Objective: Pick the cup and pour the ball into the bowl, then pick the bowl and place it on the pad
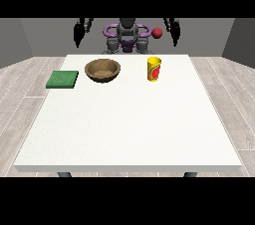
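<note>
A: Cup, yellow, stands upright at the table's far side, right of the wooden bowl.

B: Which hand should you use?

A: The hand at the view's right; it hangs raised above and behind the cup. Its fingers I cannot tell.

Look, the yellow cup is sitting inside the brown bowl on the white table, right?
Not quite. The front view shows the yellow cup standing on the white table beside the brown bowl, apart from it, not inside it.
</note>
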Controlling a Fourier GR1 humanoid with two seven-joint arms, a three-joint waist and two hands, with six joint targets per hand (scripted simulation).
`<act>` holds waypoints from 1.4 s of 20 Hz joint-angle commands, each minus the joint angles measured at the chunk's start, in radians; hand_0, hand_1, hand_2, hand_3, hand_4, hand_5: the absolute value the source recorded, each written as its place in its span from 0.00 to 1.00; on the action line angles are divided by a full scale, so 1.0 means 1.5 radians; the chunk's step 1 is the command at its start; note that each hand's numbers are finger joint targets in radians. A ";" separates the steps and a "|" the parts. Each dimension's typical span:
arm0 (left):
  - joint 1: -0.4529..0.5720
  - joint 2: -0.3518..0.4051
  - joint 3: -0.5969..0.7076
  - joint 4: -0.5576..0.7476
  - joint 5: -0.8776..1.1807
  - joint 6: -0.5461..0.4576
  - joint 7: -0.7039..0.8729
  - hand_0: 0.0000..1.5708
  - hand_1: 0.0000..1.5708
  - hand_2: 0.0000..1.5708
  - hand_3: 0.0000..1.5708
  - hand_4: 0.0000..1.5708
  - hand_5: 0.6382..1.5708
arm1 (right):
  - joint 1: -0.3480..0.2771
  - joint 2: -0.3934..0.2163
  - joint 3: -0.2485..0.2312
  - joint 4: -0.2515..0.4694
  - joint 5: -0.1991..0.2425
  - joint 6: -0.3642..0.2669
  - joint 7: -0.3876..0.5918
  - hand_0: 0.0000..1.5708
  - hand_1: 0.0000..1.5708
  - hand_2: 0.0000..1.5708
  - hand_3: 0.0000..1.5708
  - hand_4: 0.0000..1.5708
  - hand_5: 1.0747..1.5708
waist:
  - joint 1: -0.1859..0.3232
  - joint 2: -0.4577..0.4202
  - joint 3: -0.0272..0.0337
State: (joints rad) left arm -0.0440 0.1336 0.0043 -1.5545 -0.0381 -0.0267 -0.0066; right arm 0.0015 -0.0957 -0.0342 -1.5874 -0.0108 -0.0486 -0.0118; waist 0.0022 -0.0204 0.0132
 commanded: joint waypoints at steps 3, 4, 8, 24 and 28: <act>-0.008 0.021 0.010 -0.049 0.009 -0.006 0.045 0.00 0.00 0.00 0.00 0.42 0.99 | -0.007 -0.021 -0.003 -0.050 -0.004 0.005 0.044 0.00 0.00 0.00 0.00 0.56 0.92 | 0.006 -0.136 -0.0076; -0.009 0.024 0.013 -0.055 0.012 -0.006 0.055 0.00 0.00 0.00 0.00 0.42 0.99 | -0.008 -0.025 -0.003 -0.056 -0.004 0.006 0.056 0.00 0.00 0.00 0.00 0.56 0.92 | 0.008 -0.153 -0.0092; 0.047 -0.073 0.007 -0.090 0.119 0.014 0.181 0.00 0.00 0.00 0.00 0.41 0.99 | 0.061 0.024 0.020 -0.099 -0.069 0.009 0.191 0.00 0.00 0.00 0.00 0.56 0.93 | -0.015 -0.268 -0.0096; -0.113 -0.068 0.003 -0.136 0.046 0.099 0.123 0.00 0.00 0.00 0.00 0.37 0.97 | -0.045 0.001 -0.024 -0.216 -0.106 0.016 0.177 0.00 0.00 0.00 0.00 0.46 0.96 | -0.050 0.032 -0.0087; -0.105 -0.065 0.010 -0.079 0.037 0.082 -0.003 0.00 0.00 0.00 0.00 0.36 0.95 | -0.059 0.011 -0.038 -0.171 -0.107 0.030 0.082 0.00 0.00 0.00 0.00 0.45 0.95 | -0.047 0.114 -0.0087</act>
State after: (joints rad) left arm -0.1672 0.0190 -0.0186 -1.7426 0.0194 0.1167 0.1308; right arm -0.0607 -0.0809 -0.0619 -1.8888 -0.1421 -0.0395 0.2254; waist -0.0552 0.0307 0.0000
